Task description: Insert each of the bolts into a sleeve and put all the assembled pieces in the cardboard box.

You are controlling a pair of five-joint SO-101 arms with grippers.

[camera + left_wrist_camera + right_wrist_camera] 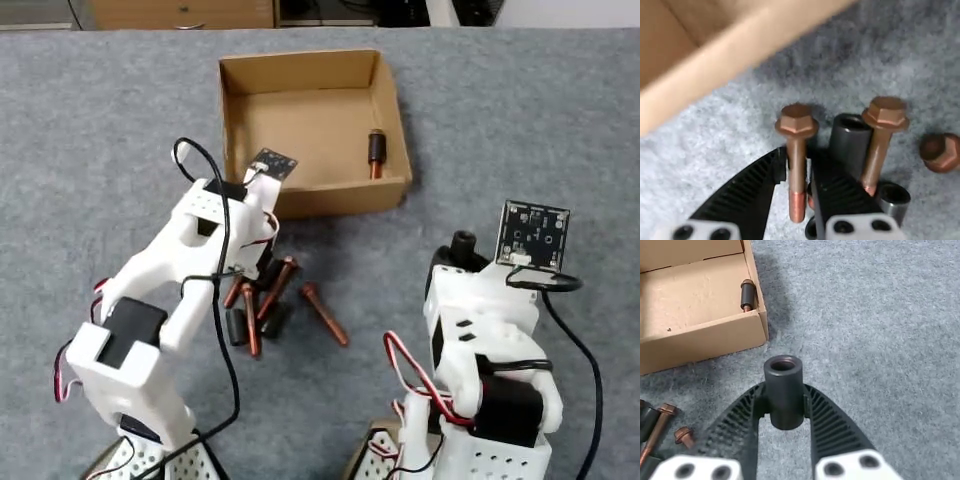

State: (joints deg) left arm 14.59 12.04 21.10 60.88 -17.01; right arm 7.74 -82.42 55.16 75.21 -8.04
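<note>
Currently the left gripper (798, 172) has its fingers (755, 190) closing around the shank of a copper bolt (796, 125), whose hexagonal head juts past the fingertips toward the cardboard box (715, 55). Just beside those fingers, on the grey tabletop (900, 55), lie a dark sleeve (850, 142), a second bolt (881, 135) touching it, and a third bolt (939, 152) farther out. The right gripper (784, 407) has its fingers (735, 425) clamped on a second sleeve (783, 385), its open bore sticking out past the fingertips. Beyond them, inside the box against its wall, lies one assembled piece (747, 294).
</note>
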